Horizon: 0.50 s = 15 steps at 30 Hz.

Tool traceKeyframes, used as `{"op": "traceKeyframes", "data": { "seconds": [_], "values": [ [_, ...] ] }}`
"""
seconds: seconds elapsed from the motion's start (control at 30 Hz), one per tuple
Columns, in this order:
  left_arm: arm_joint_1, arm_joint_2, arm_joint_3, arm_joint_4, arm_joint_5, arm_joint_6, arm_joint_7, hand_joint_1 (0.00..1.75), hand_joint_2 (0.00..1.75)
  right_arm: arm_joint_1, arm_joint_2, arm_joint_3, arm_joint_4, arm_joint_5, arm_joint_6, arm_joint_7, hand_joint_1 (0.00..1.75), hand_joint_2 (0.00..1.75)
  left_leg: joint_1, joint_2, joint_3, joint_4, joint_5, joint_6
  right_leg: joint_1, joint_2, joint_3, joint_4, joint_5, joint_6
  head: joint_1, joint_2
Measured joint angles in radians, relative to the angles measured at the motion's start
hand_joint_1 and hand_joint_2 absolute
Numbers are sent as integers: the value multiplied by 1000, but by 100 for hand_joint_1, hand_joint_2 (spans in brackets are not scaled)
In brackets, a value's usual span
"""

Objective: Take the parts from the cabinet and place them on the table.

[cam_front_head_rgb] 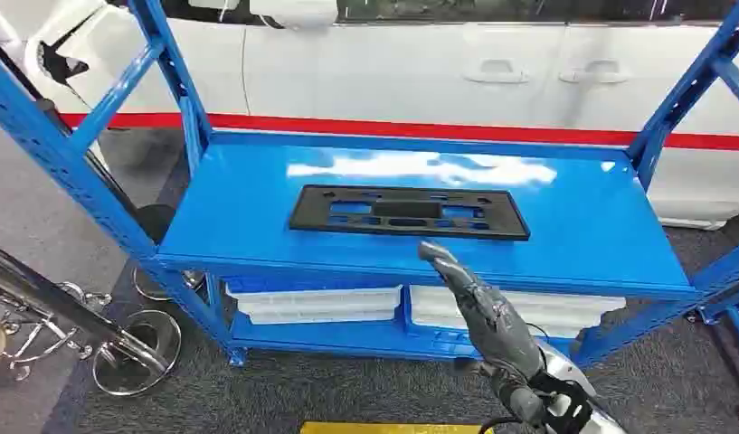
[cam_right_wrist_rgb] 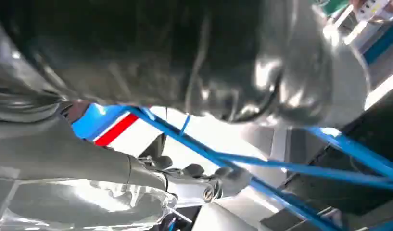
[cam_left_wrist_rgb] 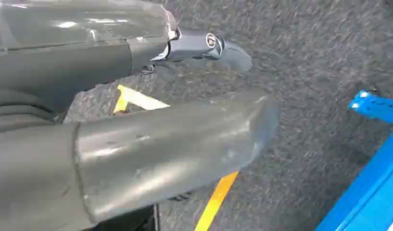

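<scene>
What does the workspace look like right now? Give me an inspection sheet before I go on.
Surface: blue shelf, glossy, glare toward the back.
Job's things: black part lies flat mid-shelf, untouched.
Clutter: white trays on the lower level.
Hands: right hand raised in front of the shelf edge, fingers extended toward the part, holding nothing; left hand hangs over grey carpet, empty.
Cables: a black one at the right wrist.
Surroundings: white car with red stripe behind; chrome stand bases on the floor at left; yellow floor line.
</scene>
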State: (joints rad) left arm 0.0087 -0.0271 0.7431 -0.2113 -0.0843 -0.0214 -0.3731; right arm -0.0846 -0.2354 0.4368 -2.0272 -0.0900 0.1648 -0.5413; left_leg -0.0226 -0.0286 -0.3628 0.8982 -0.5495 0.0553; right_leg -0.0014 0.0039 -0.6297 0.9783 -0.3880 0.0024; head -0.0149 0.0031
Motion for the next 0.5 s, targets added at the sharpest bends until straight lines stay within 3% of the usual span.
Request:
{"op": "traceKeyframes", "data": {
  "seconds": [0.03,0.1,0.13,0.17,0.23,0.27,0.3,0.33,0.37,0.43,0.47,0.5],
  "values": [
    [0,1,0,0,-3,3,2,0,0,0,0,0,-1,0,0,-1,0,0,0,2,23,4,-2,-4,-5,3,5,-4,10,-7,0,0],
    [-1,4,1,0,-9,11,5,0,0,-3,0,0,-1,0,0,0,0,0,0,3,15,25,-3,-9,-11,5,22,2,4,-21,0,0],
    [0,3,1,0,-9,13,5,0,0,-3,0,0,-1,0,0,0,0,0,1,10,0,66,-9,-16,-9,4,26,1,-3,-27,0,0],
    [-4,2,1,0,-11,13,6,0,0,-3,0,0,-1,0,0,0,0,0,5,15,-44,140,-33,-27,-9,4,28,1,-8,-33,0,0],
    [-6,2,2,0,-11,18,8,0,0,2,0,0,-1,0,0,-2,0,0,14,21,-152,297,-121,-42,-8,4,32,2,-21,-33,0,0],
    [-6,2,2,0,-12,19,12,0,0,9,0,0,-1,1,0,-2,0,0,17,22,-193,344,-152,-45,-8,4,36,4,-28,-33,0,0],
    [-4,1,2,0,-13,20,15,0,0,16,0,0,0,3,0,-4,0,0,17,22,-213,350,-151,-45,-8,4,44,5,-37,-33,0,0],
    [-1,1,2,0,-16,20,17,0,0,22,0,-1,1,5,0,-5,0,0,17,22,-215,316,-118,-42,-6,5,58,5,-46,-34,0,0],
    [-1,1,2,0,-20,20,18,0,0,24,0,-1,1,6,2,-7,0,0,16,22,-205,253,-65,-35,-4,5,71,5,-55,-34,0,0],
    [-1,2,2,0,-25,20,18,0,0,25,0,-1,3,12,6,-8,0,0,8,22,-174,86,94,-5,1,4,95,2,-72,-33,0,0],
    [-1,5,2,0,-29,21,19,0,0,25,0,-1,8,16,10,-8,0,0,2,21,-180,79,93,1,4,4,104,2,-76,-29,2,0],
    [0,2,2,2,-30,21,19,0,0,28,0,-1,11,19,12,-8,0,0,-1,21,-179,67,84,8,-2,6,99,-1,-77,-25,0,0]
  ]
}}
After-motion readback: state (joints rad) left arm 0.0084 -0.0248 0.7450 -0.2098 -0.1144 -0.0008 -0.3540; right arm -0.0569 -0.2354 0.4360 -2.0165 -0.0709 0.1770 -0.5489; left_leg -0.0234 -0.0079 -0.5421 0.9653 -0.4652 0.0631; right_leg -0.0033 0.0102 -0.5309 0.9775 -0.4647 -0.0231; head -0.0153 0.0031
